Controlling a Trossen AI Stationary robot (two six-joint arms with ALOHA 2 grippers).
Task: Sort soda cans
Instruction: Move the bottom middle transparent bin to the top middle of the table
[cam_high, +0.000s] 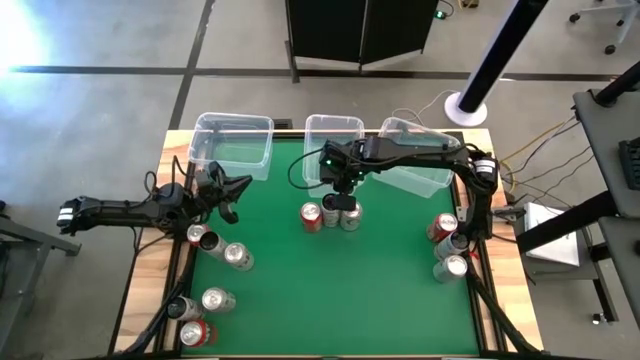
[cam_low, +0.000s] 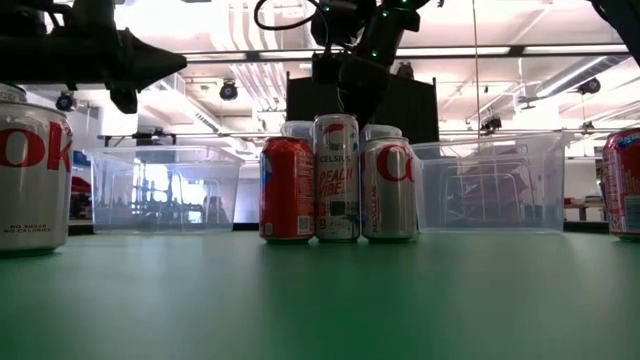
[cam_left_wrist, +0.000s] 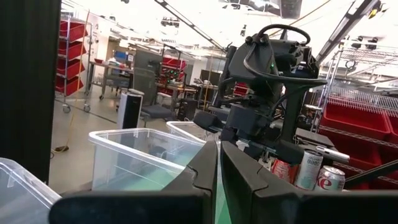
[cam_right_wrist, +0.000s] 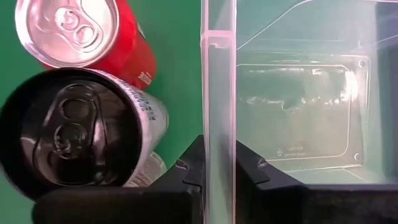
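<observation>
Three soda cans stand upright in a tight group mid-table: a red can (cam_high: 312, 215), a dark-topped can (cam_high: 332, 207) and a silver can (cam_high: 350, 216). My right gripper (cam_high: 340, 183) hangs above them at the near wall of the middle clear bin (cam_high: 333, 130). In the right wrist view its fingers (cam_right_wrist: 219, 177) stand a narrow gap apart, with that wall (cam_right_wrist: 217, 93) showing between them. My left gripper (cam_high: 232, 192) is shut, empty and raised near the left bin (cam_high: 233, 145). More soda cans stand at the left (cam_high: 238, 256) and at the right (cam_high: 443, 227). My right gripper stands over the middle bin's near wall (cam_right_wrist: 217, 143), one finger to each side, pointing down. I cannot tell whether the fingers touch the wall.
A third clear bin (cam_high: 415, 160) sits askew at the far right. Several cans crowd the near left corner (cam_high: 196, 333). Three more cans (cam_high: 452, 266) stand by the right edge. Open green mat (cam_high: 340, 300) lies between the groups.
</observation>
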